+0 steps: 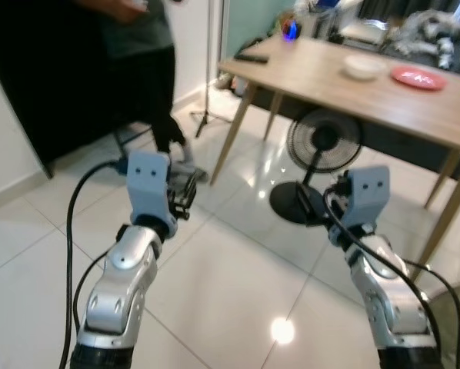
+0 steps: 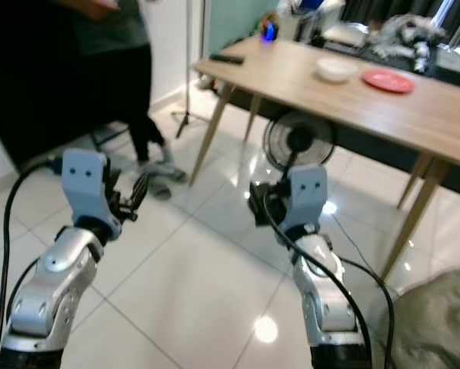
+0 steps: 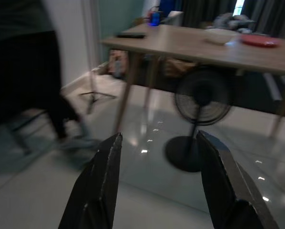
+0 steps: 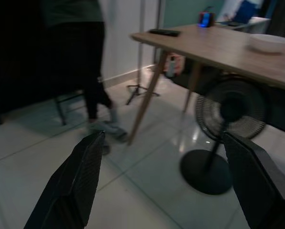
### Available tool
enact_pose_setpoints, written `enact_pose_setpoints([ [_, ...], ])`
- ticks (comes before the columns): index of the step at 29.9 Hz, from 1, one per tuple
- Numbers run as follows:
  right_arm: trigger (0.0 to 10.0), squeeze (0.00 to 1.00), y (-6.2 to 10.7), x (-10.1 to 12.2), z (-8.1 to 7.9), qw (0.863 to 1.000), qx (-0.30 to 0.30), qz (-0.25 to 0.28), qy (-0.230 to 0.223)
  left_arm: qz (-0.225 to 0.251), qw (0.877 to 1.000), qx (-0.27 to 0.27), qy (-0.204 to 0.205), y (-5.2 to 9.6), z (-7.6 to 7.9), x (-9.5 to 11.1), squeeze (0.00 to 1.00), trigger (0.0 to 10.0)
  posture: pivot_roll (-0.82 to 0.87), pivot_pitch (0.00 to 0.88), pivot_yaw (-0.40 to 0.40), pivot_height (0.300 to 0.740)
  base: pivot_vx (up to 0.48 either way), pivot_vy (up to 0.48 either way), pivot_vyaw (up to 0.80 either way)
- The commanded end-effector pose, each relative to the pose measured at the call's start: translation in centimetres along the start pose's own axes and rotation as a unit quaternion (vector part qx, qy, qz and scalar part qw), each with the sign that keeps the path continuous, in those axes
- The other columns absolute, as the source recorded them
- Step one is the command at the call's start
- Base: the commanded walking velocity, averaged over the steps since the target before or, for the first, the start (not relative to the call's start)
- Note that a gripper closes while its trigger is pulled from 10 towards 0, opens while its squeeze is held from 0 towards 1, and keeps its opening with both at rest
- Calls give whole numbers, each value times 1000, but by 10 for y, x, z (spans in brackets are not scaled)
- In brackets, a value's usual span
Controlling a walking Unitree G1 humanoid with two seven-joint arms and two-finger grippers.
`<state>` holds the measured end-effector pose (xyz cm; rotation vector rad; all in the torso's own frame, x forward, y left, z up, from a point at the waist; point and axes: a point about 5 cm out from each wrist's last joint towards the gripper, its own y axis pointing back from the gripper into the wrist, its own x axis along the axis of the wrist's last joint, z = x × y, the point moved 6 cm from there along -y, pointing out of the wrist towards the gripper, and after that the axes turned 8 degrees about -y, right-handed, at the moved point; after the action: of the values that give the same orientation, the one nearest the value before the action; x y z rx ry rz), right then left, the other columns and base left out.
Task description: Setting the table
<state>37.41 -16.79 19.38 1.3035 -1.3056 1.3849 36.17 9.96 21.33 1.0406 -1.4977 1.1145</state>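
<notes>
A: Both silver arms raised out front, bent at the elbows, forearms angled up and forward. Left gripper (image 1: 185, 192) out ahead of its blue-grey wrist block, black fingers (image 3: 100, 183) spread apart with a clear gap, nothing between them.

B: Same deal on the other side? Right gripper (image 4: 164, 183) held at about the same height, fingers (image 4: 76, 183) splayed wide, nothing gripped.

A: Yep, looks wider open than the left one. Black cables looping off both wrists and trailing back along the forearms. Arms set well apart, not touching each other
</notes>
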Motion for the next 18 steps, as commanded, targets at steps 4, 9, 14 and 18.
enact_pose_setpoints([
  [4, 10000, 0, 1, -1, 4, 1000, -6, -2, 3, -4, 1000, -6, 3, 1, 2, -2, 0, 10000, -57, 0, 36, 740, 0, 0, -781],
  [9, 10000, 0, 2, -2, 4, 1000, -7, -4, 0, -9, 1000, -2, -5, 0, 2, -3, 0, 10000, -55, 0, 37, 740, 0, 0, -788],
  [14, 10000, 0, 1, -2, 3, 1000, -6, -4, -3, -9, 1000, 1, -8, 0, 1, -3, 0, 10000, -53, 0, 35, 740, 0, 0, -788],
  [18, 10000, 0, 1, -2, 3, 1000, -7, -3, -13, -9, 1000, 2, -9, 0, 0, -3, 0, 10000, -51, 0, 34, 740, 0, 0, -788],
])
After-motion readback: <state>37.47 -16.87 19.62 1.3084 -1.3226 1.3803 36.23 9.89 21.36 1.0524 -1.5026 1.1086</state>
